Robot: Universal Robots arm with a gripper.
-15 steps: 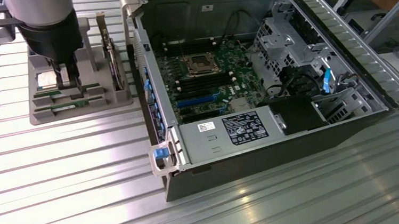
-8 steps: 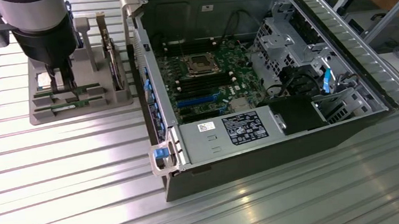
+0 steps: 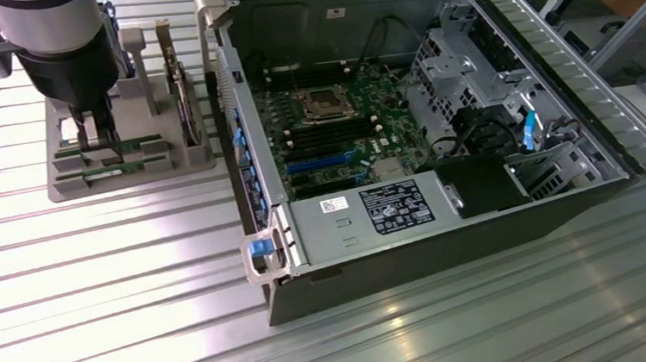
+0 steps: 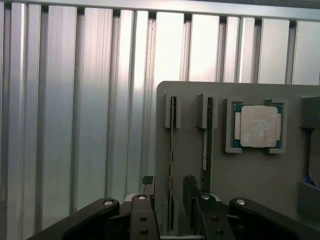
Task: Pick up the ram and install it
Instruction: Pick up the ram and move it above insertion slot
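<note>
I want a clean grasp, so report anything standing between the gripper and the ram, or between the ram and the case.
Nothing visible does. The gripper hangs open astride the ram, which stands on edge in the gray holder, a second stick beside it. The open case leaves its memory slots uncovered.

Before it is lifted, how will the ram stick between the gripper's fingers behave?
Thin board, so the ram stick is probably light and stiff. It stands on edge in the gray holder, so a tilted pull may jam it.
</note>
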